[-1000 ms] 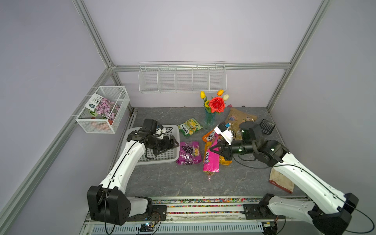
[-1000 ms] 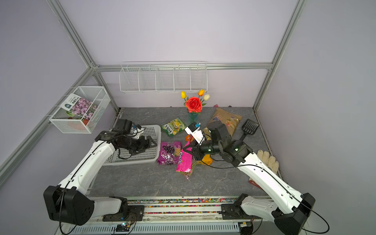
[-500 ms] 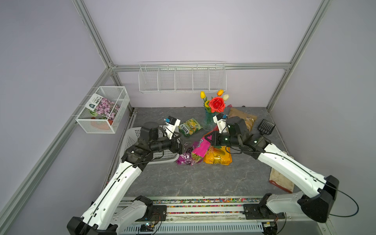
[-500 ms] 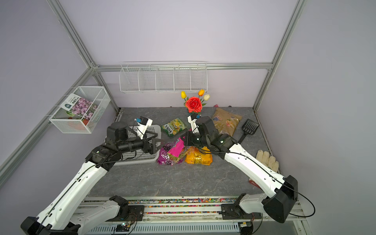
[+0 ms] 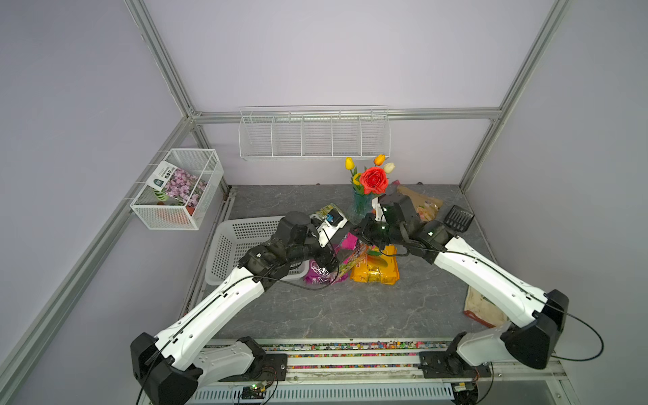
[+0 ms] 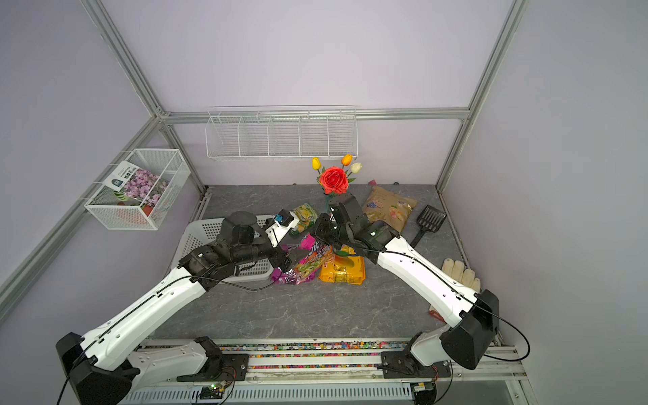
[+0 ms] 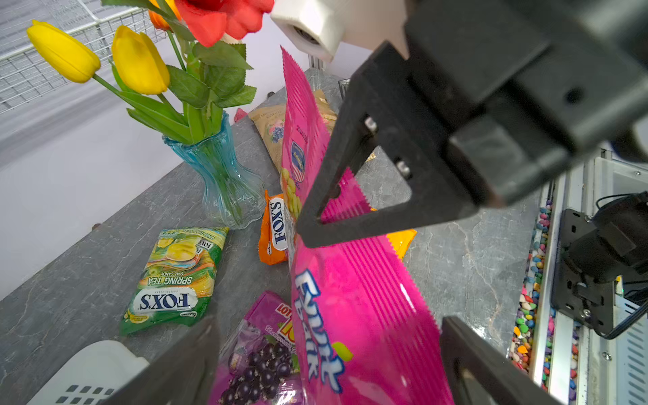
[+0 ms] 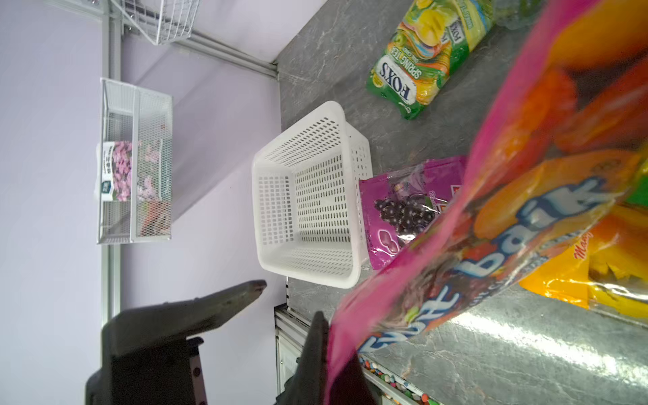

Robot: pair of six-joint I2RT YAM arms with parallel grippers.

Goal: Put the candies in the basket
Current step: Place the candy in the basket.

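The room has pale purple walls [image 5: 350, 52] with grey metal bars [image 5: 164, 70] in the corners. A grey stone-look bench [image 5: 350, 308] fills the floor of it. A long wire rack [image 5: 314, 135] hangs on the back wall, and a wire cube basket [image 5: 179, 189] hangs on the side wall.

The white basket [image 5: 231, 242] sits on the bench by the side wall, with nothing showing in the part we can see. The candies lie beside it, out on the bench. The big pink bag [image 7: 350, 298] is up in the air, tilted. The right claw [image 7: 315, 224] is pinched tight on its top edge. The left claw [image 7: 326, 357] is wide open, one finger on each side of the pink bag's lower end; it may be touching, but that is hard to tell.

Under the pink bag lie the purple grape bag [image 8: 403, 210] and the orange mango bag [image 5: 377, 270]. The gold bag [image 6: 389, 207] is near the back. The green FOX'S bag [image 7: 175, 277] and orange FOX'S bag [image 7: 275, 231] lie by a blue glass vase [image 7: 224, 175] of flowers.
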